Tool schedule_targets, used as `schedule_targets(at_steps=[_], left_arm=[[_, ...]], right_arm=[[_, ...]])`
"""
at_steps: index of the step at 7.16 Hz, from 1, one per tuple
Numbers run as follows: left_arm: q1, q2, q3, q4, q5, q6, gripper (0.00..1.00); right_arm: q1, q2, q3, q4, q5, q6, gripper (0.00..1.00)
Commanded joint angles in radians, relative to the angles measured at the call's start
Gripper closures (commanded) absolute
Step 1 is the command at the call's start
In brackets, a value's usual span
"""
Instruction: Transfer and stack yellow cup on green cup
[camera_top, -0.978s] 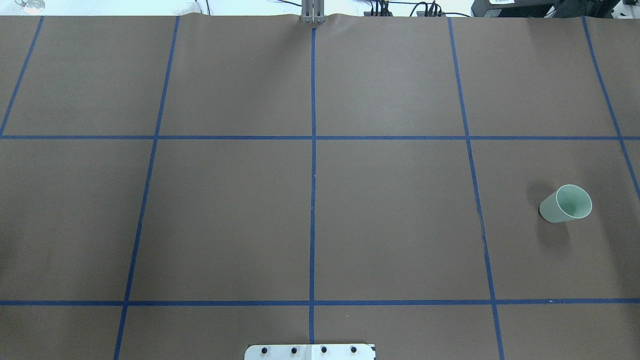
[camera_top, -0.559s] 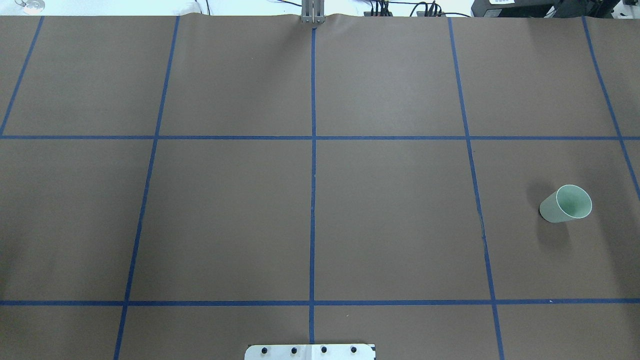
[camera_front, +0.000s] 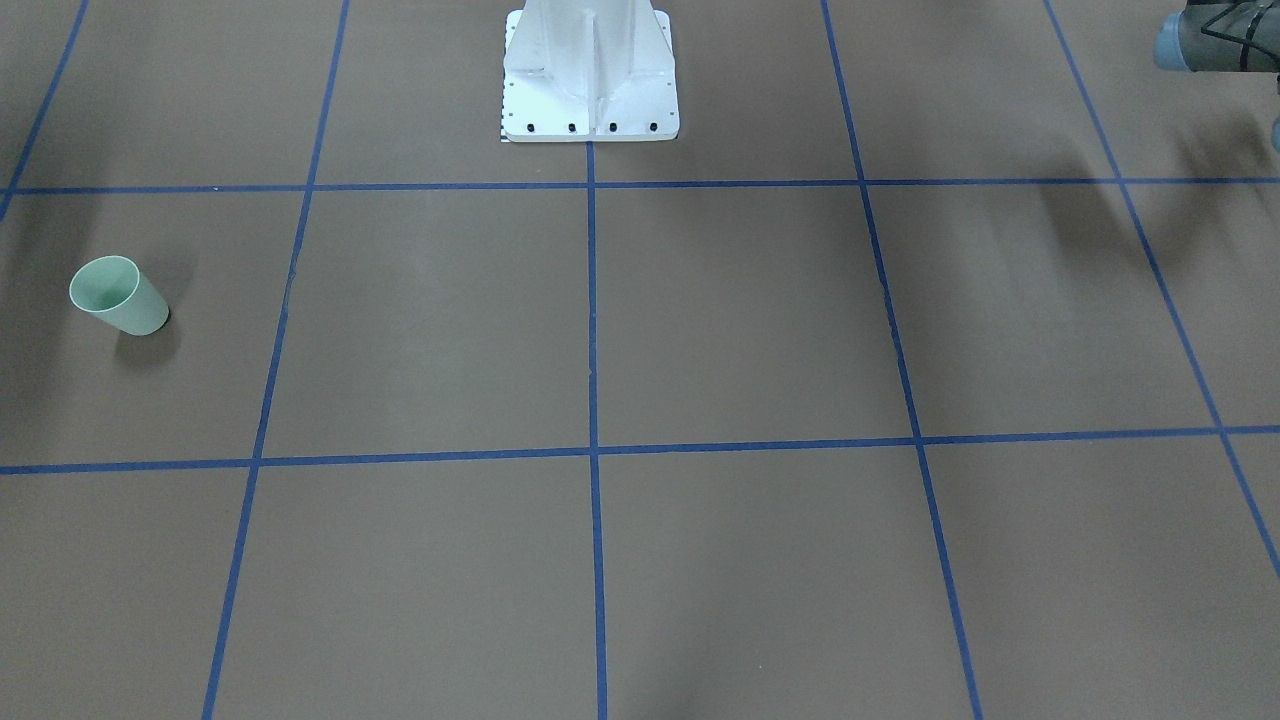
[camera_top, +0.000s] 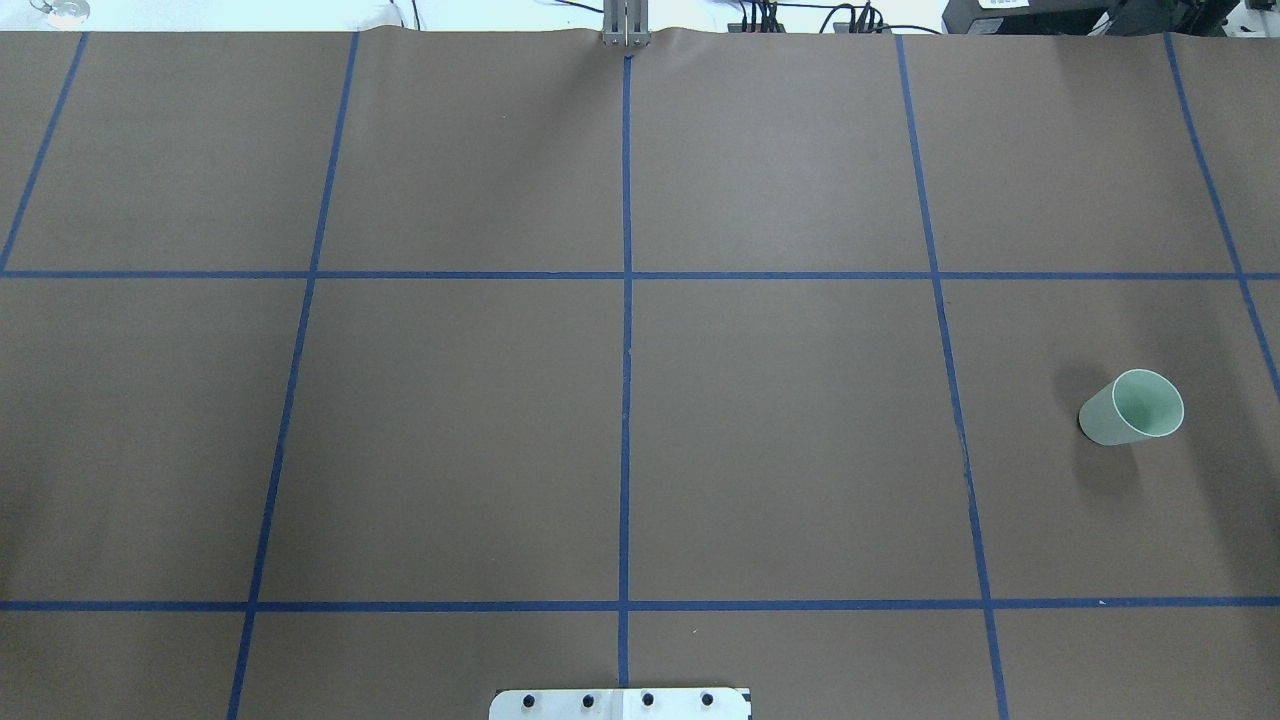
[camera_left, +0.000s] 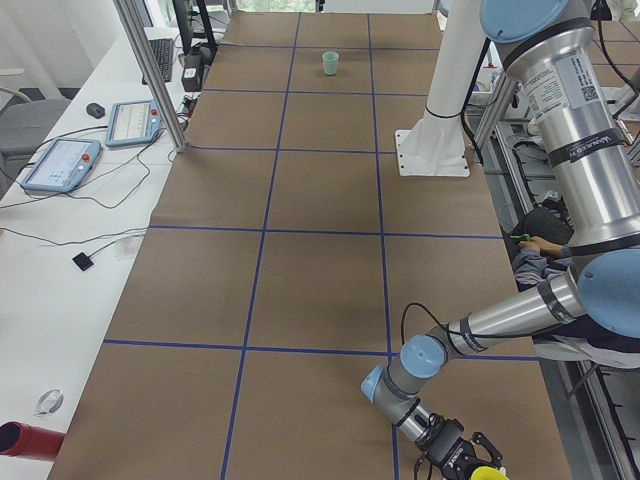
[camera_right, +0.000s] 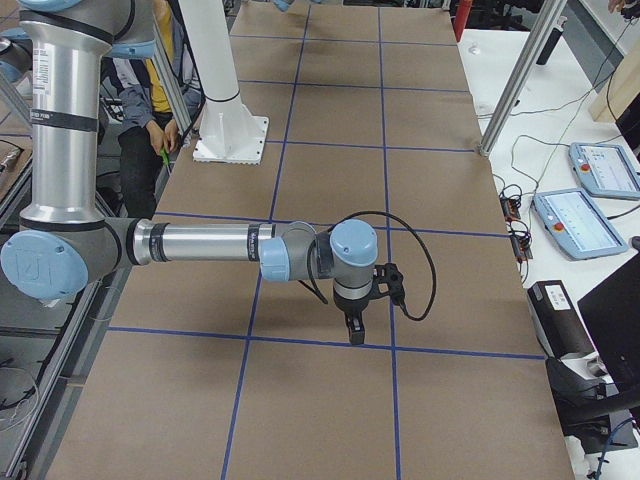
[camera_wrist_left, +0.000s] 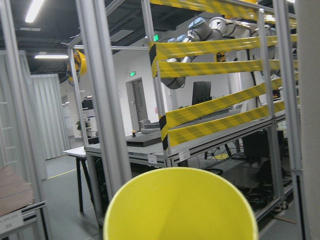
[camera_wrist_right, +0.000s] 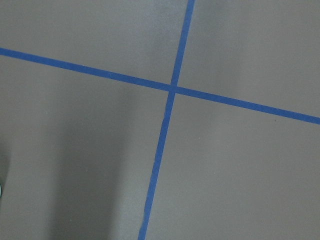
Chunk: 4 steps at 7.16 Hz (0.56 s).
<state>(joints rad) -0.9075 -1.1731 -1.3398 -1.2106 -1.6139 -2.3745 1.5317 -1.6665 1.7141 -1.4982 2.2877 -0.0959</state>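
The green cup stands upright on the brown table at the right, alone; it also shows in the front view and far off in the exterior left view. The yellow cup fills the bottom of the left wrist view, close to the camera. In the exterior left view it sits right at my left gripper, low at the table's near end. That gripper is shut on it. My right gripper points down over a tape crossing; its state is unclear.
The white robot base stands at the table's middle edge. Blue tape lines divide the brown surface into squares. Tablets and cables lie on the side bench. A seated person is beside the base.
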Motion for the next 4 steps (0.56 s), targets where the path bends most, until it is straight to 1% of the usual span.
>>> schedule_targets(at_steps=[1, 3, 4], left_arm=[[-0.008, 0.004, 0.004, -0.132, 0.221, 0.020, 0.83], [-0.030, 0.019, 0.005, -0.275, 0.386, 0.108, 0.83], [-0.106, 0.026, 0.007, -0.409, 0.517, 0.218, 0.83]], right_arm=[[-0.002, 0.039, -0.001, 0.003, -0.002, 0.004, 0.00], [-0.005, 0.066, 0.002, 0.007, 0.001, 0.005, 0.00], [-0.008, 0.086, 0.001, 0.007, 0.010, 0.005, 0.00]])
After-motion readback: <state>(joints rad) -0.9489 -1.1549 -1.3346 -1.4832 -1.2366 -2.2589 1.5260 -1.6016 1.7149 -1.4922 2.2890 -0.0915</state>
